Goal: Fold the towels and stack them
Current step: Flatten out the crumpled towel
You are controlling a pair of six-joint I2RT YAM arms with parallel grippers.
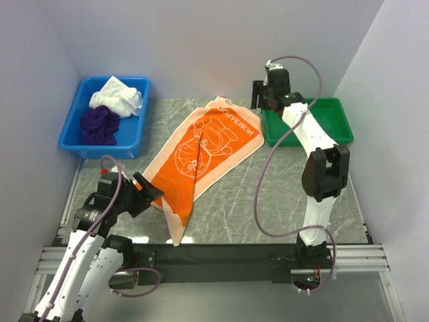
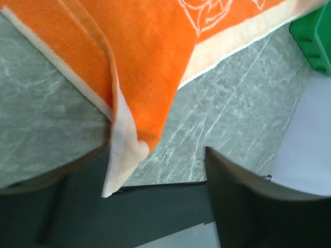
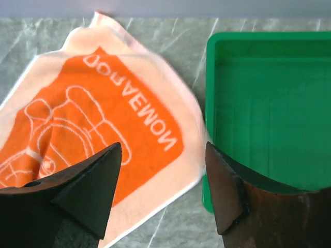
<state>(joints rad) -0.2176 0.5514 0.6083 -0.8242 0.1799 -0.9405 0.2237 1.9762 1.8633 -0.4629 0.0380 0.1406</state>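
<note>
Grey marble table (image 1: 268, 201), walls on three sides. Orange towel (image 1: 208, 151) with white cartoon print lies diagonally across the middle of the table. It is partly doubled over along its left side, the far corner is close to the green tray (image 1: 335, 117), and the near pointed corner reaches the table's front edge. Blue bin (image 1: 70, 137) at far left holds the other two towels, both crumpled: white towel (image 1: 117, 99) at the back, purple towel (image 1: 99, 126) in front, touching. Green tray at far right. Left gripper (image 1: 151, 191) is at the towel's near left edge, fingers spread, the folded corner lying loose below them, not pinched. Right gripper (image 1: 258, 97) is over the towel's far edge beside the tray, fingers spread, gripping nothing.
</note>
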